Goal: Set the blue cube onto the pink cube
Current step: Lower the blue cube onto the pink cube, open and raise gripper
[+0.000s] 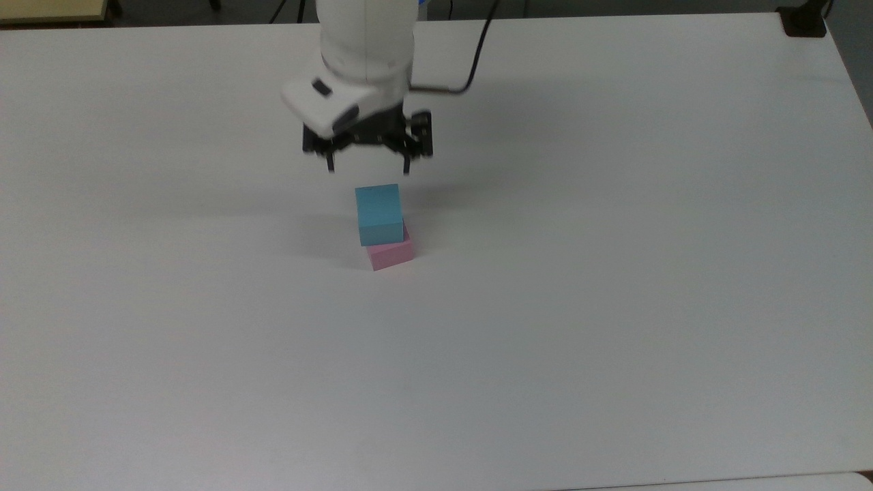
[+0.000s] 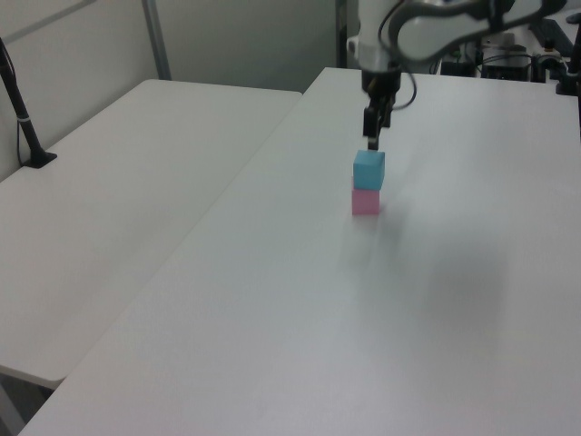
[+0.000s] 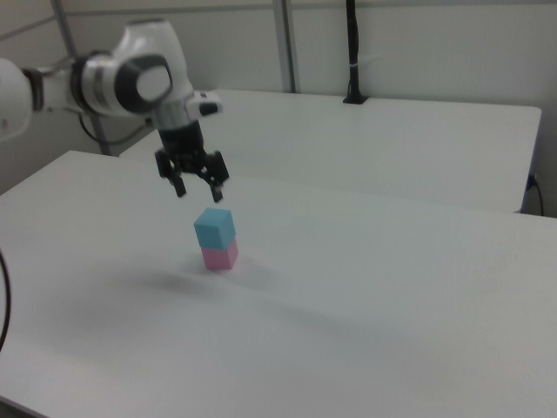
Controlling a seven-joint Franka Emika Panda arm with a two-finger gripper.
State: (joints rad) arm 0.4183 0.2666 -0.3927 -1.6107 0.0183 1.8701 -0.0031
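While the gripper [image 1: 368,168] is hanging just above with its jaws spread wide and holding nothing, one matte sky-blue cube [image 1: 378,213] is sitting on one pastel pink cube [image 1: 390,254], slightly offset, near the middle of the white table [image 1: 614,307].

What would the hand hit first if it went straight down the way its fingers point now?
Most likely the top of the blue cube, which sits on the pink cube. The open hand hangs just above the stack, though exact alignment is hard to judge.
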